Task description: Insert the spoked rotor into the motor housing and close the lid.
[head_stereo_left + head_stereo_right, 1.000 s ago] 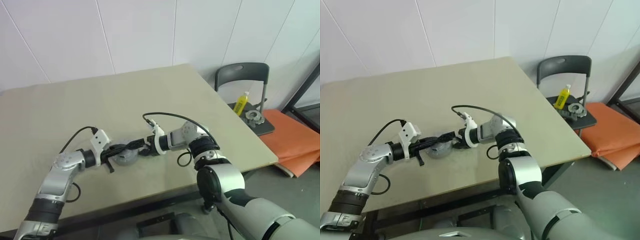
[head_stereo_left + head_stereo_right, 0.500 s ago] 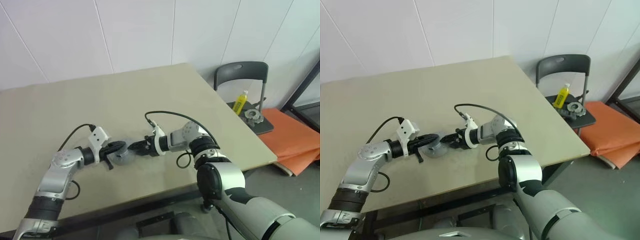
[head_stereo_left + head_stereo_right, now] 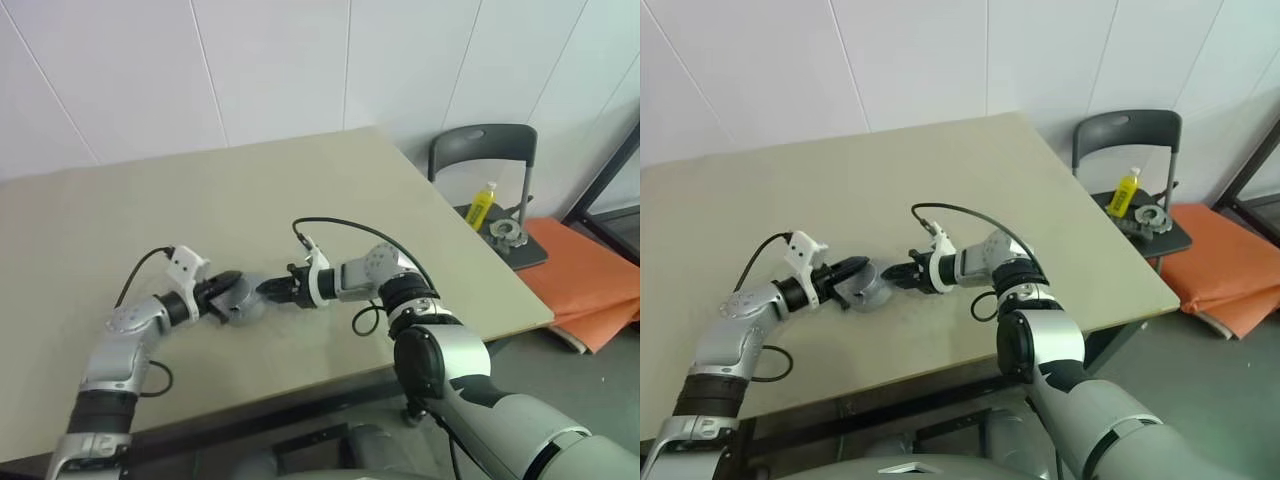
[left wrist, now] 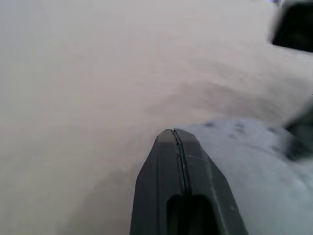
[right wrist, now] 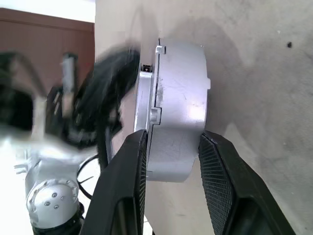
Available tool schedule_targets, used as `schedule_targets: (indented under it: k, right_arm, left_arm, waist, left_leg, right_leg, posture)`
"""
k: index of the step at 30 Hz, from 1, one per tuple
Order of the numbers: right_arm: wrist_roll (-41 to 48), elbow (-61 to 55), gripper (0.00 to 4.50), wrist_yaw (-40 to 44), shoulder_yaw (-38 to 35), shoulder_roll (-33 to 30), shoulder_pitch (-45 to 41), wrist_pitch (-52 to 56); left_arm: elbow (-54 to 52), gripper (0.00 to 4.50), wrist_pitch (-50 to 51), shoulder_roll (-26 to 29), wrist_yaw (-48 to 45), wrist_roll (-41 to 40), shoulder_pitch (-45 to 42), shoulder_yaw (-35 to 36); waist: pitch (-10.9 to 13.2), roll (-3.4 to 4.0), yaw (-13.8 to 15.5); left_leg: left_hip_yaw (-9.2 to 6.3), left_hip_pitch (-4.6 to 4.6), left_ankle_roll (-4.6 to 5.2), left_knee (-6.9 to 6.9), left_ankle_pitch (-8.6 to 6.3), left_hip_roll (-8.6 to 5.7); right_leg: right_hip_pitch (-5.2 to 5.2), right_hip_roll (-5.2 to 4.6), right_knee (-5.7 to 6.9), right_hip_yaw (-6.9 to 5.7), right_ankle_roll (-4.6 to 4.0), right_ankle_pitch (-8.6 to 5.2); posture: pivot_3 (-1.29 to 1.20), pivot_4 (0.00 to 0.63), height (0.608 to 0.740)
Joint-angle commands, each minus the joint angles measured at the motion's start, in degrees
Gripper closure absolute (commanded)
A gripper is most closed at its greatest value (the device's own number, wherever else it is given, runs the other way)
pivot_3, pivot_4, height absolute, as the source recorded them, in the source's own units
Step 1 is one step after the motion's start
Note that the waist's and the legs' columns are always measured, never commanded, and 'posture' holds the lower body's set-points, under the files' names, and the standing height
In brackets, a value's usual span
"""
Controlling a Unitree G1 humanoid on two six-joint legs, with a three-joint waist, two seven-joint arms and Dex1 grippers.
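The motor housing (image 3: 247, 300) is a silver-grey round puck on the tan table (image 3: 150, 210), near its front middle. A thinner silver disc, the lid (image 5: 145, 93), lies flush on its top. My right gripper (image 3: 268, 291) reaches in from the right, and its two fingers (image 5: 215, 161) press against opposite sides of the housing (image 5: 178, 112). From the left comes my left gripper (image 3: 228, 286), shut and empty, its tip (image 4: 177, 137) at the housing's upper left edge. The spoked rotor is hidden.
Right of the table stands a dark chair (image 3: 490, 160) holding a yellow bottle (image 3: 481, 205) and a metal part (image 3: 506, 234). An orange mat (image 3: 590, 280) lies on the floor beyond it. The table's right and front edges are near my right arm.
My right gripper's fingers have closed in from wide open onto the housing's sides. My left gripper has rolled and drawn slightly back to the left, off the top of the housing.
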Motion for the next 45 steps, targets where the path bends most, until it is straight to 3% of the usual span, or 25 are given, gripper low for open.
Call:
schedule_targets:
  k: [1, 7, 15, 26, 30, 35, 40, 41, 45]
  right_arm:
    - [1.1, 0.0, 3.22, 0.3, 0.8, 2.5, -0.8, -1.0]
    - [2.5, -0.3, 3.22, 0.5, -0.1, 2.5, -0.8, -3.1]
    - [9.5, 2.5, 3.22, -2.1, -9.8, 1.5, -3.7, -10.2]
    - [13.4, 4.8, 3.22, -2.6, -14.2, 0.4, -7.5, -16.4]
    - [13.6, 4.9, 3.22, -2.3, -13.7, 0.4, -7.6, -16.9]
    - [13.7, 4.9, 3.22, -2.1, -13.3, 0.6, -7.3, -17.2]
    - [13.5, 4.9, 3.22, -2.0, -13.1, 0.6, -7.3, -17.4]
    - [13.5, 5.0, 3.22, -2.0, -13.1, 0.5, -7.4, -17.4]
    - [13.5, 5.0, 3.22, -1.7, -13.0, 0.2, -7.6, -17.6]
  left_arm:
    - [-2.4, 4.5, 8.3, -0.9, 4.7, -9.1, -3.3, 8.4]
    - [-6.3, 4.5, 20.9, -2.3, 9.5, -21.5, -2.0, 16.9]
    - [-6.7, 4.5, 34.1, -4.0, 16.9, -33.8, 1.5, 24.5]
    - [-3.9, 4.5, 37.5, -7.8, 28.8, -50.3, -1.3, 34.5]
    - [-4.0, 3.6, 36.7, -8.8, 30.4, -55.3, -1.3, 36.0]
    - [-5.5, 1.92, 37.3, -8.6, 31.8, -62.3, -1.6, 35.4]
    - [-3.9, 0.2, 37.4, -7.1, 34.3, -63.3, -1.3, 33.5]
    - [-3.0, 0.02, 37.6, -6.7, 35.0, -63.1, -1.4, 33.1]
    - [-0.1, 0.02, 39.9, -5.3, 36.0, -63.5, -1.8, 31.1]
  waist:
    - [0.0, -0.22, 0.0]
    - [0.0, -0.23, 0.0]
    - [0.3, -0.67, 0.4]
    - [0.4, -0.87, 0.4]
    - [0.4, -0.91, 0.5]
    - [0.4, -0.92, 0.5]
    - [0.4, -0.92, 0.4]
    - [0.4, -0.92, 0.4]
    - [0.4, -0.92, 0.5]
  left_leg:
    - [-0.02, -0.03, 0.0, 0.0, 0.0, 0.01]
    - [-0.04, -0.05, 0.0, -0.1, 0.0, 0.08]
    - [-0.12, -0.15, -0.01, -0.06, 0.0, 0.08]
    - [-0.09, -0.31, -0.02, -0.18, -0.01, 0.06]
    - [-0.08, -0.37, -0.02, -0.16, -0.01, 0.06]
    - [-0.08, -0.4, -0.03, -0.15, -0.01, 0.05]
    - [-0.08, -0.4, -0.03, -0.16, -0.01, 0.03]
    - [-0.08, -0.4, -0.03, -0.16, -0.01, 0.03]
    - [-0.08, -0.39, -0.02, -0.15, -0.01, 0.03]
  right_leg:
    - [-0.06, 0.03, 0.06, 0.0, 0.11, 0.07]
    - [-0.14, 0.13, 0.05, 0.02, 0.03, 0.03]
    - [-0.18, 0.15, 0.04, 0.03, 0.0, 0.03]
    - [-0.2, 0.11, -0.27, 0.05, -0.02, 0.06]
    - [-0.2, 0.09, -0.33, 0.05, -0.11, 0.12]
    - [-0.2, 0.08, -0.35, 0.05, -0.13, 0.14]
    - [-0.2, 0.08, -0.37, 0.05, -0.15, 0.15]
    - [-0.2, 0.08, -0.37, 0.05, -0.15, 0.15]
    - [-0.2, 0.09, -0.36, 0.05, -0.13, 0.14]
  posture:
    - [0.0, 0.0, 0.74]
    - [0.0, 0.0, 0.74]
    - [0.0, 0.0, 0.74]
    - [0.0, 0.0, 0.74]
    - [0.0, 0.0, 0.74]
    - [0.0, 0.0, 0.74]
    - [0.0, 0.0, 0.74]
    - [0.0, 0.0, 0.74]
    - [0.0, 0.0, 0.74]
